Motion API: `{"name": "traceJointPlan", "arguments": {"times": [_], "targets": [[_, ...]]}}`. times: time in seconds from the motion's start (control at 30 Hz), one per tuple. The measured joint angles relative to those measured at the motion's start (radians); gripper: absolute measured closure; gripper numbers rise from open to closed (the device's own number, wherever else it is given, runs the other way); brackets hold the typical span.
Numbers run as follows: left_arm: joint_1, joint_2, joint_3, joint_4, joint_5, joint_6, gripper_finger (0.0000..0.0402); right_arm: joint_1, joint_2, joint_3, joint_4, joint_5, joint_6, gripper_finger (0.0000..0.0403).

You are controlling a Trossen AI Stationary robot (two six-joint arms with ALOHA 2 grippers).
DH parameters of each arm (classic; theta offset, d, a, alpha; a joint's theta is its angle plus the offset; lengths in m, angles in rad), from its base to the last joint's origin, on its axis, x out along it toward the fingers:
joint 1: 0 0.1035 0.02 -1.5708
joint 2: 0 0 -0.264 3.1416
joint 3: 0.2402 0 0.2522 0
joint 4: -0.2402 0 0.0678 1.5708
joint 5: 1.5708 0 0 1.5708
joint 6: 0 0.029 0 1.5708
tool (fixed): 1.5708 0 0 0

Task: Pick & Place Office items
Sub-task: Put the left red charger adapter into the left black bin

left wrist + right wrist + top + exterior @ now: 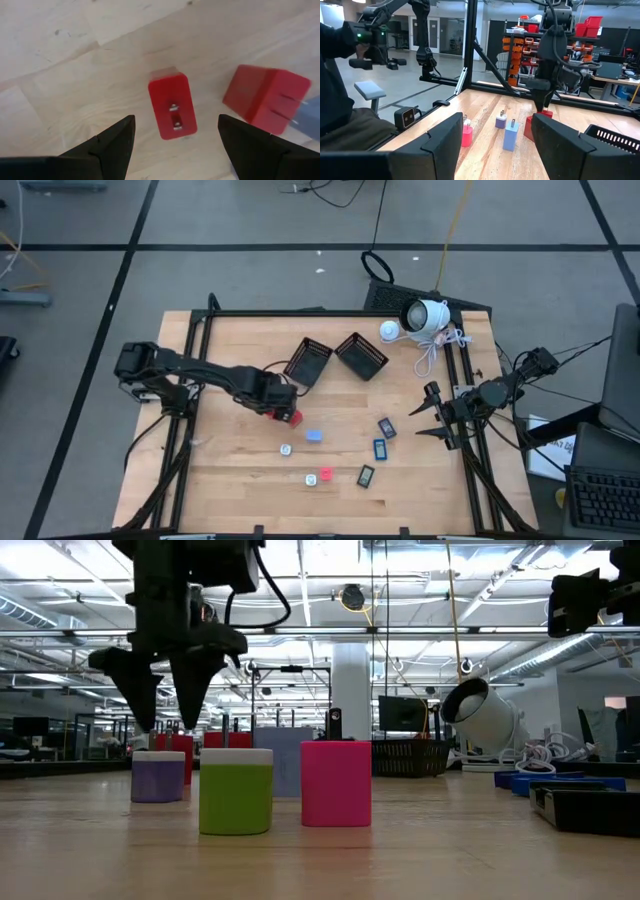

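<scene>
Left gripper [289,409] hangs over the light wooden tabletop [230,480], its jaws spread wide and holding nothing. Seen from the left wrist, a small red plastic block with two metal prongs [172,105] lies on the wood between the fingers [112,142], untouched. A second red block [265,99] sits just beside it, outside the jaws. A pale blue block [314,436] rests near them, towards the table's middle. Three dark flat blue-faced rectangles [379,448] lie further right, with small white bits [286,450] and a pink block [325,475] nearer the front edge. Two black mesh baskets [334,359] stand behind. Right gripper [432,416] waits at the right table edge, jaws apart and empty.
</scene>
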Motion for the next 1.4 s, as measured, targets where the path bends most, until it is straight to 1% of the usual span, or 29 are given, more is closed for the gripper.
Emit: {"name": "traceJointPlan", "arguments": {"times": [0.17,0.33,0.4,0.7,1.4], "targets": [[0.000,0.035,0.000,-0.001,-0.006,-0.009,0.0119,0.000,0.000,0.000,-0.001,0.000,0.000,0.0179],[0.001,0.042,0.000,-0.001,-0.061,0.029,0.0119,0.000,0.000,0.000,0.000,0.000,0.000,0.0179],[0.002,0.042,0.000,-0.002,-0.067,0.011,0.0119,0.000,0.000,0.000,0.000,0.000,0.000,0.0179],[0.001,0.042,0.000,-0.007,-0.037,-0.048,0.0119,0.000,0.000,0.000,0.000,0.000,0.000,0.0179],[0.002,0.041,0.000,-0.009,-0.035,-0.103,0.0119,0.000,0.000,0.000,0.000,0.000,0.000,0.0179]]}}
